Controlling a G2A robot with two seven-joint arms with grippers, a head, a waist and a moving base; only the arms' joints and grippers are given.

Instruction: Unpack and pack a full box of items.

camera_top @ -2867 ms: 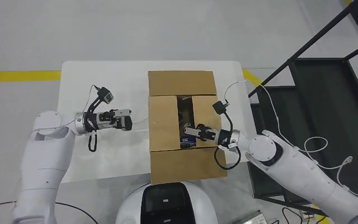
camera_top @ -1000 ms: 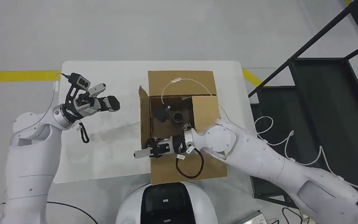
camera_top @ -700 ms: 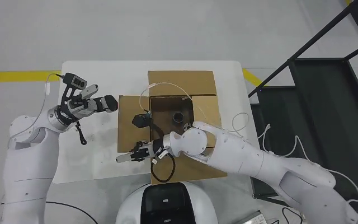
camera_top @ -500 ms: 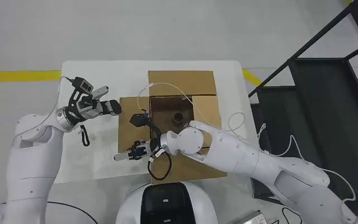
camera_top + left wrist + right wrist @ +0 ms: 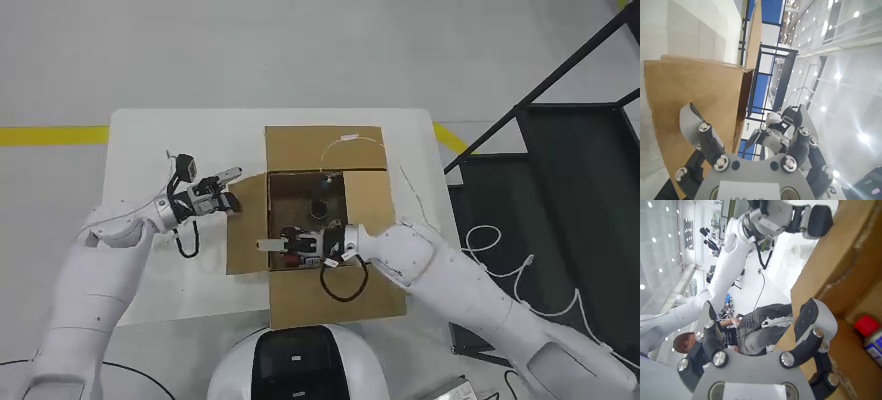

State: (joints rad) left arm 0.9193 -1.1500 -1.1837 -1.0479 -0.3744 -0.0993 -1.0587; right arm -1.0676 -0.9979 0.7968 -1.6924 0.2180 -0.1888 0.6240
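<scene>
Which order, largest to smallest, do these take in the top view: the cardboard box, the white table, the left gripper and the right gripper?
1. white table
2. cardboard box, flaps spread
3. left gripper and right gripper: alike in size, and their nearness to the camera may differ, so unranked.
</scene>
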